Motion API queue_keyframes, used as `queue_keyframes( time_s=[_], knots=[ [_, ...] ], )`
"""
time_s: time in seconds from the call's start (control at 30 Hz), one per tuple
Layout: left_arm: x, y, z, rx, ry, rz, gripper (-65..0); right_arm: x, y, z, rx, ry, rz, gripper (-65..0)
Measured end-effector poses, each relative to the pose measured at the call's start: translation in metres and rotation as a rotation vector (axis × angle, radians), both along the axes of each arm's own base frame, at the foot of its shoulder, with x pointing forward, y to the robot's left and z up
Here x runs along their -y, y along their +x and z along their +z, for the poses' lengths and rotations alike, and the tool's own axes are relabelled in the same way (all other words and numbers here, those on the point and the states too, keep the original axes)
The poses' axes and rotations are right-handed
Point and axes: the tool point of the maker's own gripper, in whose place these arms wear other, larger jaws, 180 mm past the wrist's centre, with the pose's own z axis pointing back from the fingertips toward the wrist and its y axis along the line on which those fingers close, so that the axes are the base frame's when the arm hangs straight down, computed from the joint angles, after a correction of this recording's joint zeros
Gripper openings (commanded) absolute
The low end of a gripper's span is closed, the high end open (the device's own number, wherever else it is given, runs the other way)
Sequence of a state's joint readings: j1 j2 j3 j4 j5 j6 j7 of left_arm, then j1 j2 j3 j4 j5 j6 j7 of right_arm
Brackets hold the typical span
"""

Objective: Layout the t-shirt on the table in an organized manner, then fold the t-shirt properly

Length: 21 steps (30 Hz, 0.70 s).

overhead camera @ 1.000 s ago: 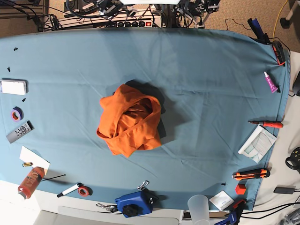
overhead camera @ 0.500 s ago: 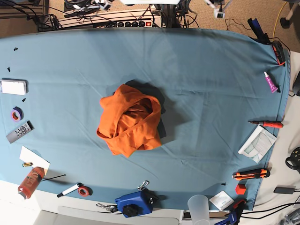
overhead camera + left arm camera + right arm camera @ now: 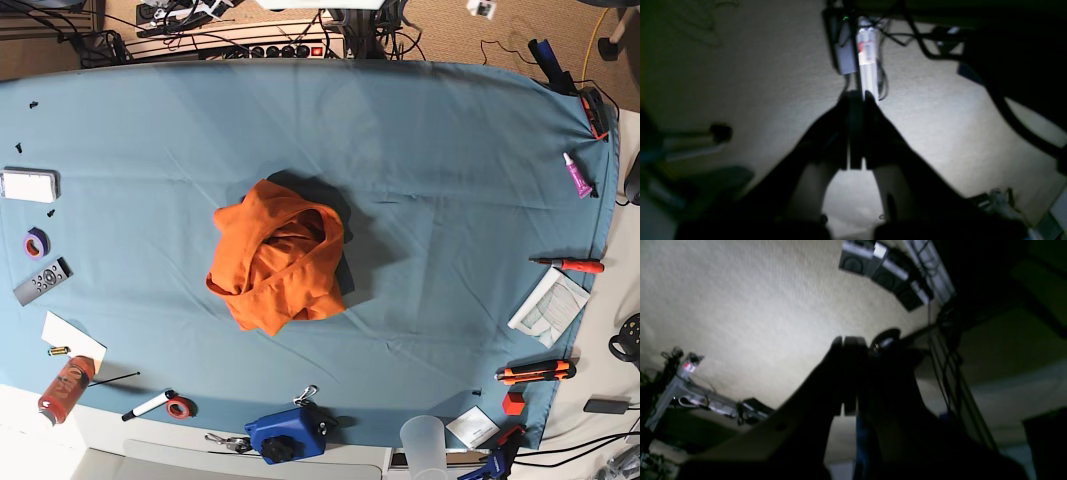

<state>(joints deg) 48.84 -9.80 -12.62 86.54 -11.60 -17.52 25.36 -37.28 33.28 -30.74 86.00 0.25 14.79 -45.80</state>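
The bright orange t-shirt (image 3: 278, 258) lies crumpled in a heap at the middle of the table (image 3: 450, 180), which is draped in blue-teal cloth. Neither gripper is over the table in the base view. In the left wrist view my left gripper (image 3: 856, 97) is shut with nothing between its fingers, pointing at pale carpet and a power strip (image 3: 867, 56). The right wrist view shows my right gripper (image 3: 850, 340) also shut and empty, above carpet beside the dark table edge. Both wrist views are dim and blurred, and the t-shirt is out of sight in them.
Small items ring the table: a white box (image 3: 29, 184), tape roll (image 3: 36, 242), remote (image 3: 42, 281) and orange-red bottle (image 3: 66, 388) at left. A blue device (image 3: 288, 434) and plastic cup (image 3: 423, 440) are in front. A screwdriver (image 3: 570, 265), knife (image 3: 536, 371) and pink tube (image 3: 577, 175) are at right.
The arm parts at the top edge of the base view have drawn back almost out of the frame. The t-shirt has not moved.
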Motion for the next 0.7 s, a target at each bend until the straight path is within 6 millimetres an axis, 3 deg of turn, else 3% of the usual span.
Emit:
queue_keyframes(
  time_s=[0.2,0.47,0.7],
  knots=[
    [-0.033,0.004,0.049,-0.014,0.073,0.059,-65.0,-0.016,0.004,0.031,0.059,0.054,-0.04,-65.0],
    [-0.085,0.024,0.114,0.041,0.138,0.192,-65.0,-0.016,0.064,0.091,0.235,0.123,-0.191,-65.0],
    [-0.104,0.073,0.174,0.234,0.171,0.228,-65.0,-0.031,0.137,0.163,0.49,0.228,-0.191,-65.0]
  ],
)
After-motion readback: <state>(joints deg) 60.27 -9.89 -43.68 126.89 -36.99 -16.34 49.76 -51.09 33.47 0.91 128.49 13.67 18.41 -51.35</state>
